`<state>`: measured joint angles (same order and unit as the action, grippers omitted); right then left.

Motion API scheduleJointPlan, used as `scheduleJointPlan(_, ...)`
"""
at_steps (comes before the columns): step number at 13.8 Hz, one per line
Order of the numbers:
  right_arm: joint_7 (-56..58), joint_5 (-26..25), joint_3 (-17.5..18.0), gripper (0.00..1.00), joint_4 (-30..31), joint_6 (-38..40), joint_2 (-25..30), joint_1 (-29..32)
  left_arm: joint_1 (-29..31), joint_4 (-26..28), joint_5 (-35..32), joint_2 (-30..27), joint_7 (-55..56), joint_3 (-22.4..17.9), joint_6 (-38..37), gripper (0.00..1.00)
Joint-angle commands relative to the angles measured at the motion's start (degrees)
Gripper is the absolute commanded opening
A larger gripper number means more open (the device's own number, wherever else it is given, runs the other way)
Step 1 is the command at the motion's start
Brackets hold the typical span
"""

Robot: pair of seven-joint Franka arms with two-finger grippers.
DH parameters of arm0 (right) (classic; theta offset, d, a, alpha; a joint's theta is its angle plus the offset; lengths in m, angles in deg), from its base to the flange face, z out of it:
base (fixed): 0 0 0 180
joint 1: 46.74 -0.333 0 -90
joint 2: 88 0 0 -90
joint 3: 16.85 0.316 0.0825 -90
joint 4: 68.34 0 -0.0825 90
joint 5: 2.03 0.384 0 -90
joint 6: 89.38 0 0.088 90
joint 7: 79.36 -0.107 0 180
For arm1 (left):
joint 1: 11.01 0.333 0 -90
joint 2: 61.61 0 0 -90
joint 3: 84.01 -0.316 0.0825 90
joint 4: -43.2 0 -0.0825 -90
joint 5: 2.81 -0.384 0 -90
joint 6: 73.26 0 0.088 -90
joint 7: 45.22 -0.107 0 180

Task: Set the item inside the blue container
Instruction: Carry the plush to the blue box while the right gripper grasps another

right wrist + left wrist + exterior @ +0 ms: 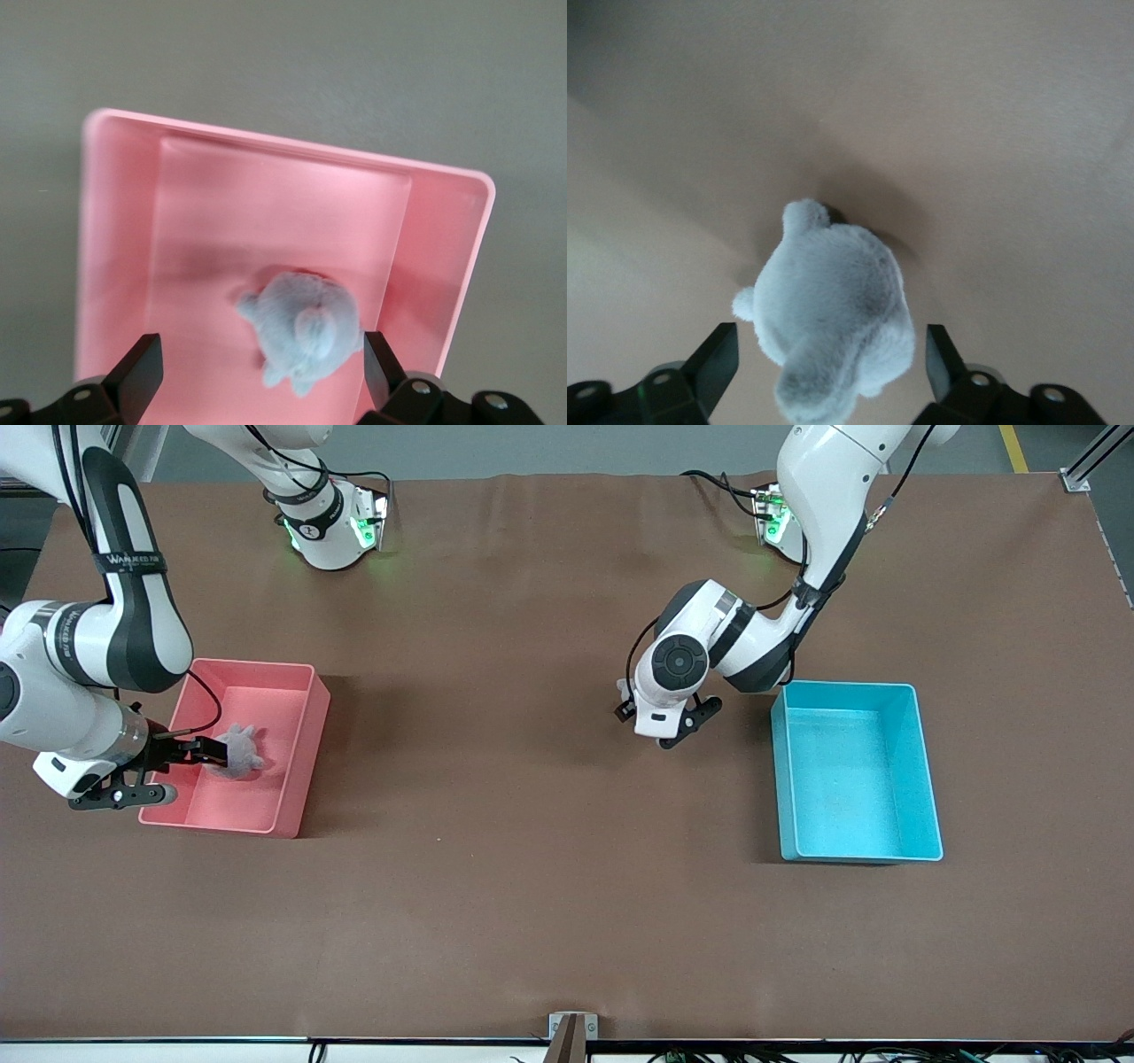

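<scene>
Surface (532,868): brown, a grey plush btwn the bins.
Blue bin (850,788): empty, toward left arm's end, nearest the front cam. Open top faces up, ready to receive a drop.
Pink bin (301,753): toward right arm's end, well apart from blue bin. It holds the toy.
Toy (239,753): grey plush, lying on pink bin floor (266,212), i.e. not yet at its goal.
Right tool (190,772): above pink bin, jaws wide and over the toy (306,336). Judged pre-grasp, so the width gives clearance round the soft body.
Left tool (669,731): over a grey plush on the surface just beside blue bin, jaws wide, nothing gripped.
Hidden/unclear: right arm covers the pink bin's corner by its wrist.
Contact, one right finger to toy: cannot tell.
Mismatch: left wrist view shows a grey plush (833,301) btwn wide fingers (713,363) on a plain tan ground. Front view shows no plush under the left tool. Reconcilable: the left tool hides it from the front cam.
Bases: in view at the table's far side.
</scene>
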<state>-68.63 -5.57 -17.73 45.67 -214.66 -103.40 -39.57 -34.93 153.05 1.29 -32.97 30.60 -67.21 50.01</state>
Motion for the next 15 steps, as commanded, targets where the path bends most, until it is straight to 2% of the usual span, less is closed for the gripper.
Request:
scheduleJointPlan(1,0.2,-0.7,1.4,1.0,3.3,-6.4,-2.2,2.2,-0.2,-0.3,-0.1,0.6,2.3,0.1,-0.7,0.78)
scheduleJointPlan(4,2.6,-0.8,1.4,1.0,3.1,-9.5,-5.2,4.2,-0.4,-0.4,0.0,2.8,3.7,0.1,2.8,0.72)
scheduleJointPlan(5,3.2,-0.8,1.4,1.0,3.1,-9.6,-5.7,4.9,-0.5,-0.4,0.0,3.4,4.2,0.1,3.1,0.67)
scheduleJointPlan(6,3.2,-0.8,1.4,1.0,3.1,-9.6,-6.2,5.2,-0.7,-0.4,0.0,3.9,4.6,0.1,3.2,0.55)
scheduleJointPlan(7,3.2,-0.8,1.5,1.0,3.3,-9.5,-6.7,5.3,-0.7,-0.4,-0.1,4.0,4.9,0.1,3.2,0.32)
scheduleJointPlan(8,3.1,-0.7,1.5,1.0,3.5,-9.5,-7.2,5.4,-0.6,-0.4,-0.1,4.0,5.6,0.1,3.2,0.16)
scheduleJointPlan(9,3.1,-0.7,1.5,1.0,3.8,-9.5,-7.6,5.7,-0.6,-0.5,-0.1,3.9,6.1,0.1,3.2,0.04)
scheduleJointPlan(10,3.1,-0.7,1.5,1.0,3.9,-9.5,-8.1,5.7,-0.5,-0.7,-0.1,3.8,6.2,0.1,3.2,0.0)
scheduleJointPlan(15,3.1,-0.1,1.6,1.0,4.5,-9.3,-9.1,5.6,1.0,-3.0,-1.9,0.7,5.3,-0.4,2.2,0.0)
